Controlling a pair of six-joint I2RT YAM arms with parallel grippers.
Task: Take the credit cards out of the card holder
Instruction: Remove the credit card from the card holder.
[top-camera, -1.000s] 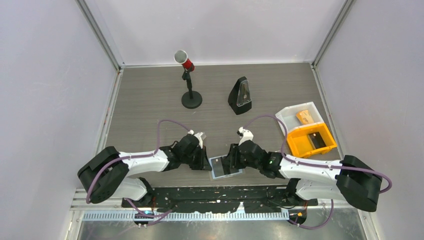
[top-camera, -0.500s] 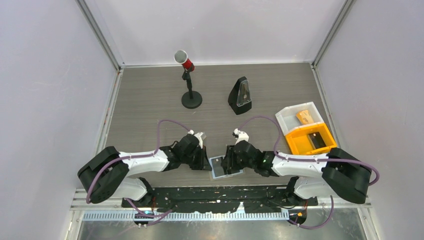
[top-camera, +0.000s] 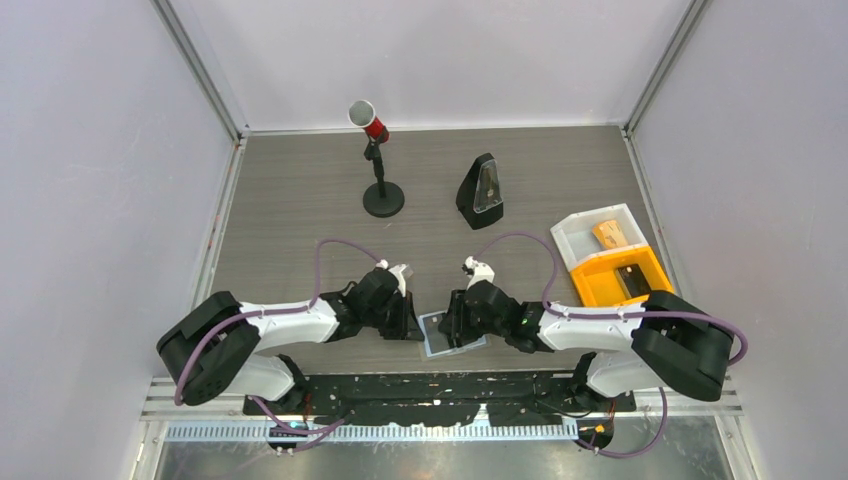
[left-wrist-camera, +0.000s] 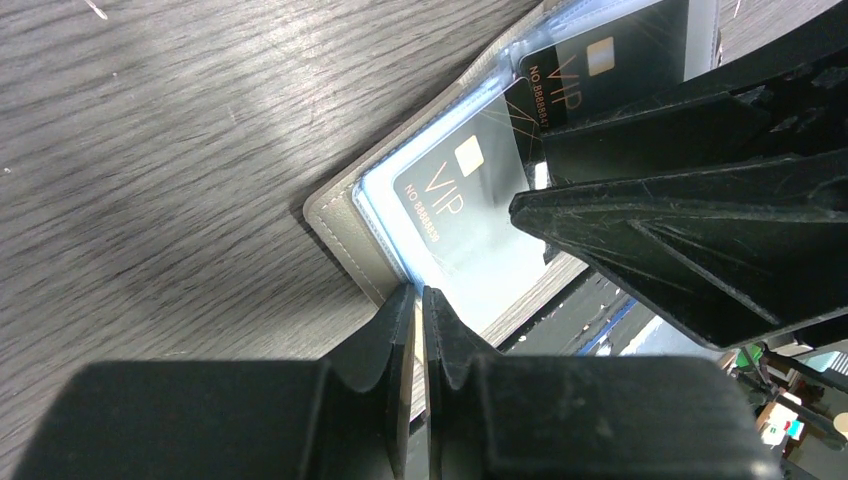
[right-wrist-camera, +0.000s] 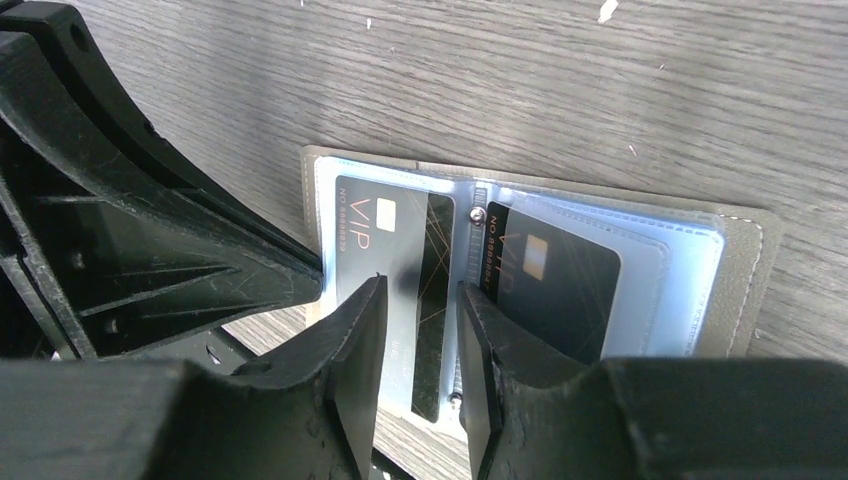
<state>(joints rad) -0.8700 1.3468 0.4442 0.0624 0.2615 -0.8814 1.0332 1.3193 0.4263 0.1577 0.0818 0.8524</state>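
Right gripper (right-wrist-camera: 420, 285) shifted slightly left, further over card holder (top-camera: 452, 334), since a second ago; left gripper (left-wrist-camera: 419, 290) unmoved. Card holder open flat on desk (top-camera: 300, 200), between both grippers. Left gripper pinched on card holder's edge. Right gripper fingers apart, straddling dark stripe of black card (right-wrist-camera: 385, 240) in one panel; second black card (right-wrist-camera: 550, 285) in other panel.

Cards (right-wrist-camera: 390, 235) in card holder (right-wrist-camera: 740, 290) at table's (top-camera: 300, 220) near edge; tray box (top-camera: 588, 288) farther right

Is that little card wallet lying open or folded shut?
Open: the grey-edged, clear-sleeved card holder lies spread flat, a black card showing in each panel.
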